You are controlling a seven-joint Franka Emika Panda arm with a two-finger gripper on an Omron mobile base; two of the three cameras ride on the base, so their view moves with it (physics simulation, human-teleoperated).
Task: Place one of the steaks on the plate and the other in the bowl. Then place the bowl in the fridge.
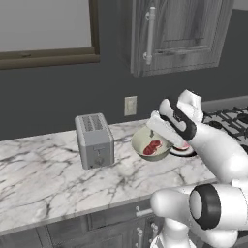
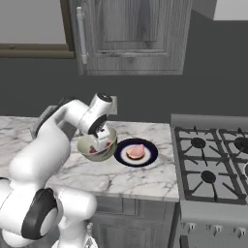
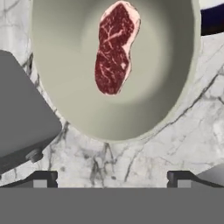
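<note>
- Gripper (image 3: 112, 177) jaws spread wide, nothing between them; hanging over near rim of bowl (image 3: 65, 92), fingertips (image 3: 43, 178) apart over bare counter (image 3: 144, 162).
- Dark marbled steak (image 3: 114, 46) lying flat in bowl; pale steak (image 2: 135, 151) on plate (image 2: 151, 156), just right of bowl. Both placements look done; bowl not yet grasped, fridge trip left.
- Risk: rim pinch missed. Wall is curved and sloped; if one finger doesn't go inside, jaws close on air or skate off rim.
- Risk: bowl shoved on descent. A finger landing on the rim could push bowl into plate, which sits just beside it, poss. touching; can't tell from the base views.
- Risk: toaster (image 1: 95, 140) near on other side, its corner close by the hand in hand view; wrist swing could clip it.
- Risk: one-sided rim grip = bowl tilts on lift, steak slides toward low side, maybe out.
- Risk: long carry to fridge w/ base driving; weak pinch could let bowl slip.
</note>
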